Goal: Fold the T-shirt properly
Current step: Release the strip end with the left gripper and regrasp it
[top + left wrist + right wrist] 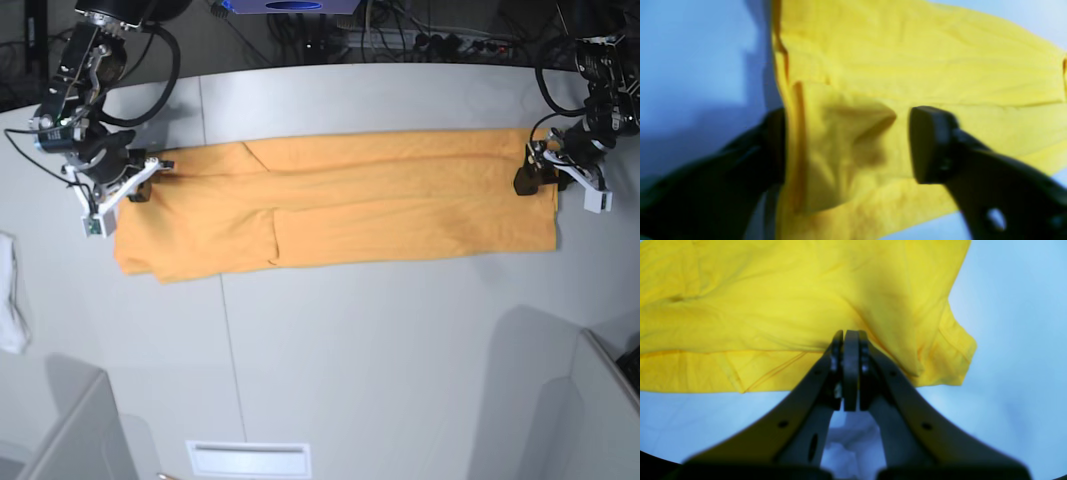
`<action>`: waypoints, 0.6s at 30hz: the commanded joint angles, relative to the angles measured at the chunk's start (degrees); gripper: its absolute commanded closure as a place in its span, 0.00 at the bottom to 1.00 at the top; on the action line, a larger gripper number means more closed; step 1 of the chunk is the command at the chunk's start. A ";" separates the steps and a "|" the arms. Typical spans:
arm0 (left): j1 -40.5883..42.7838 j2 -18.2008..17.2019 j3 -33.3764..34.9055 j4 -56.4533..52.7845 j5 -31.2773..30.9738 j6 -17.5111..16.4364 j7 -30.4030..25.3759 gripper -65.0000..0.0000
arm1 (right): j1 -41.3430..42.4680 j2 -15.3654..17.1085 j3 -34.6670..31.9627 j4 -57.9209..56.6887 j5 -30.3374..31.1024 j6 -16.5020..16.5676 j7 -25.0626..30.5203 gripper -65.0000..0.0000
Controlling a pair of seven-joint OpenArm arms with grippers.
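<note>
T-shirt [340,215]: light orange, lying flat on the desk [380,340] as a long folded band running left to right across the far half; layers overlap, a folded flap edge shows left of middle.
T-shirt ends: left end wider, with a sleeve sticking out at the near-left corner; right end is a straight edge.
Left claw [846,145]: at the right end of the T-shirt in the base view; jaws apart, one finger above the desk just off the cloth edge, the other over the fabric; a raised pucker of cloth sits between them, not pinched.
Left claw in base view [527,180]: above the right end of the T-shirt.
Right claw [850,340]: jaws pressed together, tips on the T-shirt fabric near the sleeve; whether cloth is caught between them I cannot tell.
Right claw in base view [150,170]: at the far-left corner of the T-shirt.
White cloth [12,300]: at the left edge of the desk, well apart from the T-shirt.
Desk: grey, with a seam line running near to far.
</note>
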 commanded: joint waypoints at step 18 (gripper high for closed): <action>-3.41 -5.23 -1.31 -5.52 1.07 0.26 -2.33 1.00 | -1.43 0.65 0.32 0.83 0.64 0.05 1.27 1.00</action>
